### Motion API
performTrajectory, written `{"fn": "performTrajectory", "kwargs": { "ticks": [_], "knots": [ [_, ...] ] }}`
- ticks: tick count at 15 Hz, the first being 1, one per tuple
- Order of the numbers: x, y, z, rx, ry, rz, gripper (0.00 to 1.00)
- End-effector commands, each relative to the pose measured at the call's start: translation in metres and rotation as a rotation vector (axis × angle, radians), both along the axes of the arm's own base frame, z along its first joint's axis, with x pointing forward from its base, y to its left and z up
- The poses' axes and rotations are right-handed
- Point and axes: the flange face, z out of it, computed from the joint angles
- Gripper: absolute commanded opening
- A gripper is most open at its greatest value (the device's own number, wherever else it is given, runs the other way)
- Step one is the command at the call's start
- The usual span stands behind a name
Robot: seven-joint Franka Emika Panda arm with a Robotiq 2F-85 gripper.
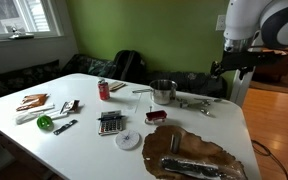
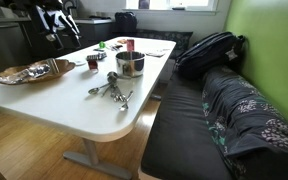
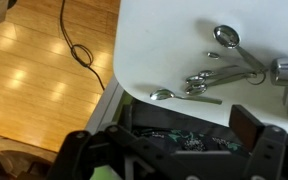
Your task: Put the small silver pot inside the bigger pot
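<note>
The bigger pot [image 1: 163, 92] is a shiny steel saucepan with a long thin handle, standing upright near the far side of the white table [image 1: 84, 140]; it also shows in an exterior view [image 2: 130, 64]. A small silver pot [image 3: 287, 70] sits at the right edge of the wrist view, beside a bunch of silver measuring spoons [image 3: 216, 72]. That cluster shows in both exterior views [image 1: 194, 103] [image 2: 109, 88], near the table's end. My gripper [image 1: 232, 68] [image 2: 56, 25] [image 3: 162, 132] is open and empty, high above and beyond the table's edge.
A red can [image 1: 103, 90] stands beside the bigger pot. A calculator [image 1: 110, 123], a white disc [image 1: 129, 139], a green object [image 1: 45, 122] and a crumpled brown bag [image 1: 189, 155] lie on the table. A bench with a black backpack [image 2: 209, 50] runs alongside. A cable [image 3: 79, 50] lies on the wood floor.
</note>
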Motion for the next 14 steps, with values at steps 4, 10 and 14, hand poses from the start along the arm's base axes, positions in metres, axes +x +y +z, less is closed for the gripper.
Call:
{"fn": "performTrajectory", "kwargs": {
  "ticks": [4, 10, 14],
  "knots": [
    [0.073, -0.026, -0.081, 0.044, 0.046, -0.148, 1.0],
    [0.073, -0.028, -0.081, 0.073, 0.05, -0.139, 1.0],
    [0.106, -0.016, -0.092, 0.129, -0.109, -0.095, 1.0]
  ]
}}
